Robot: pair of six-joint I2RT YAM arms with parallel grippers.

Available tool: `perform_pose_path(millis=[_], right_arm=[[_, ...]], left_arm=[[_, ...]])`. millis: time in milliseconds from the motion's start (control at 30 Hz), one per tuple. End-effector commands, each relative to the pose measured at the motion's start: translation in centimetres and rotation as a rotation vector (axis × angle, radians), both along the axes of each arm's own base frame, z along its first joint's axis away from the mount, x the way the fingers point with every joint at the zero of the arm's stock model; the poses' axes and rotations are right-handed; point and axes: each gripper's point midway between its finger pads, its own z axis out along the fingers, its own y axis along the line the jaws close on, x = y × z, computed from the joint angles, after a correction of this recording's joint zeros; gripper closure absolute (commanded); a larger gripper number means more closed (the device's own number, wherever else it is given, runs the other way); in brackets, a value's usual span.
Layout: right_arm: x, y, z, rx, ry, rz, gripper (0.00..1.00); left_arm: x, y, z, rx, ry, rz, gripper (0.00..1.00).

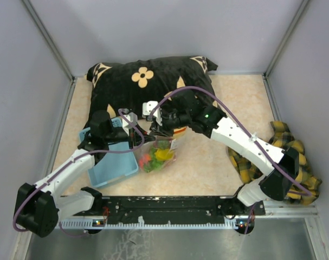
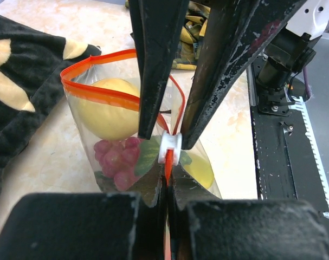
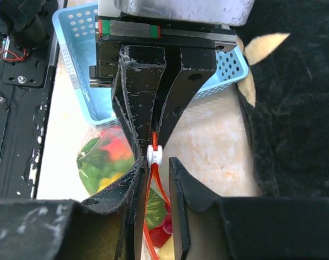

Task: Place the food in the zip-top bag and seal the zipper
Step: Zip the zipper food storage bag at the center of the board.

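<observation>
At the near edge of the desk (image 1: pixel 207 168) sits a black rail (image 1: pixel 169 205) where both arms start. A little further in, on the left, lies the light blue basket (image 1: pixel 113 169). Just beside it, on its right, is the zip-top bag (image 1: pixel 172 146). Its bottom rests on the desk and its mouth is held up. The food (image 1: pixel 156 156) is inside the bag: a yellow pear (image 2: pixel 110 111), purple grapes (image 2: pixel 118 160), green bits (image 3: pixel 94 165) and red bits (image 3: pixel 118 147).

Both arms meet at the top of the bag. The left fingers (image 2: pixel 83 227) are squeezed tight on the zipper (image 2: pixel 99 93), at the end where the red strip is pressed into one line. The right fingers (image 2: pixel 156 65) are slightly open around the little white slider (image 2: pixel 170 149), one tip on each side of it. Past the slider the red strip splits in two, so that part of the mouth is open, and the pear shows just under it.

Off to the right, a yellow and black checked cloth (image 1: pixel 286 157) lies by the wall. Furthest back, behind the bag, a big black pillow (image 1: pixel 153 92) with tan flowers lies on the desk
</observation>
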Motion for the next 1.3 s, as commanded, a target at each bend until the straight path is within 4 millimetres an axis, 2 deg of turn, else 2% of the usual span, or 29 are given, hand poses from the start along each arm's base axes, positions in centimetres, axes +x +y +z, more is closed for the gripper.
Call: perform_pose_path(millis=[0,367,433,533,600,733,1133,1267], right_arm=[[0.7,0.7,1.8,0.069,-0.037,0.003,0.75],[0.6,1.4,0.7,0.052,-0.003,0.033,0.75],[0.6,1.5,0.7,0.051,-0.002,0.035,0.81],[0.6,1.3,0.5,0.040,-0.005,0.036,0.96],[0.8,1.0,0.1,0.018,-0.010,0.023,1.00],[1.5,-0.5,-0.9,-0.031,-0.002,-0.025,1.00],[3.5,-5.2,-2.4,-0.072,-0.017,-0.197,1.00],[4.1,-6.9,-1.9,-0.070,-0.034,-0.265,1.00]], left_arm=[[-0.6,-0.3,0.9,-0.015,-0.035,-0.046,0.99],[-0.8,-0.4,1.3,-0.021,-0.042,-0.055,0.99],[-0.9,-0.4,1.3,-0.023,-0.044,-0.058,0.99],[-1.1,-0.3,1.3,-0.025,-0.047,-0.066,0.99],[-1.1,-0.3,1.6,-0.029,-0.056,-0.065,0.99],[-1.3,-0.1,2.1,-0.039,-0.084,-0.053,0.99],[-0.8,0.3,2.0,-0.043,-0.104,0.007,0.99],[-0.3,0.6,1.8,-0.037,-0.121,0.048,0.99]])
